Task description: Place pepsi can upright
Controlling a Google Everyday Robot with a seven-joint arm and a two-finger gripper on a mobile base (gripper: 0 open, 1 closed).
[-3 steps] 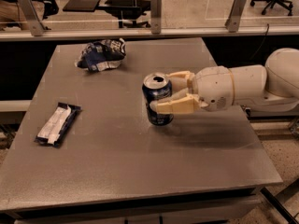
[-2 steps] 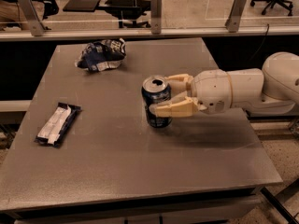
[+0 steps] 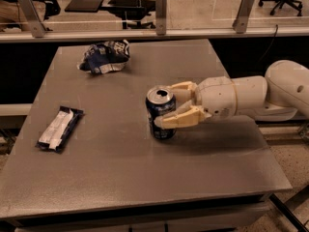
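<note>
The pepsi can (image 3: 159, 114), dark blue with a silver top rim, stands upright near the middle of the grey table (image 3: 120, 173). My gripper (image 3: 167, 106) reaches in from the right and is opening around the can. One cream finger (image 3: 182, 120) crosses the can's front side. The other finger (image 3: 182, 87) lies behind its top right. The can's base seems to rest on the table or sits just above it.
A crumpled blue-and-white snack bag (image 3: 105, 57) lies at the back left of the table. A flat dark-and-white wrapped bar (image 3: 60, 128) lies at the left. A glass barrier with metal posts (image 3: 161, 6) runs behind the table's far edge.
My gripper has come down a little with the can in it, bringing the can lower toward the table. The bag and the bar have not moved.
</note>
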